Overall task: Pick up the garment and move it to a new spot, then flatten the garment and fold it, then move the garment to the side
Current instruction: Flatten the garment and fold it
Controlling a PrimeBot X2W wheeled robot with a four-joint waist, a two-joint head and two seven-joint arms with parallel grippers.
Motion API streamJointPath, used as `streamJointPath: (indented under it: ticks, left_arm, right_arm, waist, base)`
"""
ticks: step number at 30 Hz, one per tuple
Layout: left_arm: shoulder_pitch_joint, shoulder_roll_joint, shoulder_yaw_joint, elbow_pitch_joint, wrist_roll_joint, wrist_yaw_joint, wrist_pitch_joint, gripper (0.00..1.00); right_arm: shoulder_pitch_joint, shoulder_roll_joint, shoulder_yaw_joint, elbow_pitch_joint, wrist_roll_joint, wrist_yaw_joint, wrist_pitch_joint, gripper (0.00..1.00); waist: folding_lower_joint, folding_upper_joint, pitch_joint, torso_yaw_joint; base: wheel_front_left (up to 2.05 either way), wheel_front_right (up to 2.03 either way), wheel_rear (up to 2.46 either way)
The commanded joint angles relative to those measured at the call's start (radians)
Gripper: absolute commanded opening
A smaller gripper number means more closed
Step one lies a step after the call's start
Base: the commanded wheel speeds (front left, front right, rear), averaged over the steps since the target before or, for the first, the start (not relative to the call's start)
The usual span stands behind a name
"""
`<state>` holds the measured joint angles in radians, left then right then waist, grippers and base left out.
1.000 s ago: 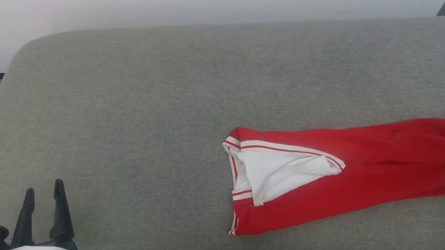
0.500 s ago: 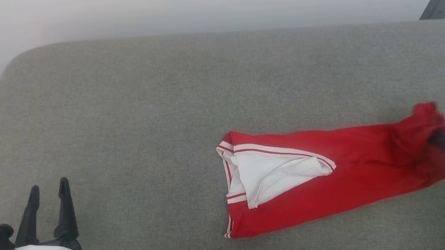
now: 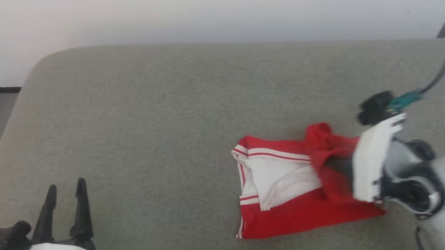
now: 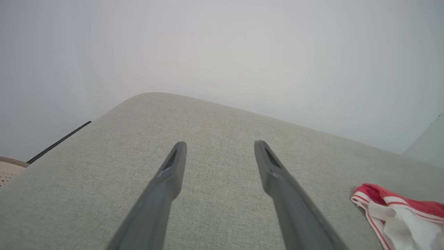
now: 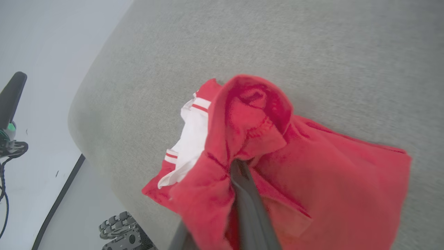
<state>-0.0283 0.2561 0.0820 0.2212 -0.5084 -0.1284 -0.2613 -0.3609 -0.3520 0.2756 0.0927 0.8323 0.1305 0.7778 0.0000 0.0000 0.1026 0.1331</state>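
Evidently mid-fold: right tool [image 5: 239, 168] pinches the garment [image 3: 293, 216], white sleeve [image 3: 282, 180] just beyond it; left tool [image 3: 65, 186] gapes empty; side move outstanding.

Crumpled red, white-sleeved garment [image 3: 301, 216], one end bunched upward

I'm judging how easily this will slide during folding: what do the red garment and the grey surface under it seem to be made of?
The garment looks like a soft matte knit, perhaps polyester or cotton jersey: it bunches into loose folds without shine. The grey surface looks like woven upholstery fabric over padding: fine heathered texture, rounded edge.
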Motion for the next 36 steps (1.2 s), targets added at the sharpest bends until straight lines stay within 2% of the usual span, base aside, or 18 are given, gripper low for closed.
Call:
streamJointPath:
  ticks: [1,10,11,13,14,15,21,25,36]
  left_arm:
    - [-0.014,0.003,-0.005,0.000,-0.011,-0.003,-0.004,1.00]
    - [-0.031,0.006,-0.042,0.017,-0.020,-0.003,-0.004,1.00]
    - [-0.033,0.006,-0.045,0.018,-0.021,-0.003,-0.004,1.00]
    - [-0.035,0.007,-0.047,0.020,-0.022,-0.003,-0.004,1.00]
    - [-0.035,0.007,-0.046,0.020,-0.024,-0.003,-0.004,1.00]
    - [-0.034,0.007,-0.044,0.020,-0.025,-0.003,-0.004,1.00]
    - [-0.016,0.011,-0.027,0.009,-0.023,-0.003,-0.004,1.00]
    - [0.003,0.013,-0.010,-0.004,-0.018,-0.003,-0.004,1.00]
    - [0.051,0.032,0.031,-0.022,-0.004,-0.003,-0.004,1.00]
  right_arm:
    - [-0.017,0.009,0.019,0.013,0.006,0.000,-0.014,0.00]
    - [-0.105,0.082,0.195,0.184,0.020,0.000,-0.111,0.00]
    - [-0.116,0.080,0.211,0.200,0.015,0.000,-0.119,0.04]
    - [-0.130,0.079,0.235,0.229,0.016,0.000,-0.146,0.64]
    - [-0.135,0.077,0.248,0.241,0.018,0.000,-0.155,0.97]
    - [-0.140,0.077,0.261,0.252,0.025,0.000,-0.164,1.00]
    - [-0.162,0.057,0.300,0.257,0.053,0.000,-0.208,1.00]
    - [-0.172,0.017,0.303,0.227,0.069,0.000,-0.263,1.00]
    - [-0.111,-0.119,0.198,0.166,0.057,0.000,-0.438,1.00]
  waist:
    - [0.0000,0.0000,-0.005,0.014]
    - [0.0000,0.0000,-0.011,0.076]
    - [0.0000,0.0000,-0.011,0.080]
    - [0.0000,0.0000,-0.013,0.084]
    - [0.0000,0.0000,-0.014,0.085]
    - [0.0000,0.0000,-0.015,0.085]
    - [0.0000,0.0000,-0.023,0.068]
    - [0.0000,0.0000,-0.029,0.044]
    - [0.0000,0.0000,-0.065,-0.048]
  base:
    - [0.00,0.00,0.00]
    - [0.00,0.00,0.00]
    - [0.00,0.00,0.00]
    - [0.00,0.00,0.00]
    - [0.00,0.00,0.00]
    - [0.00,0.00,0.00]
    - [0.00,0.00,0.00]
    - [0.00,0.00,0.00]
    - [0.00,0.00,0.00]
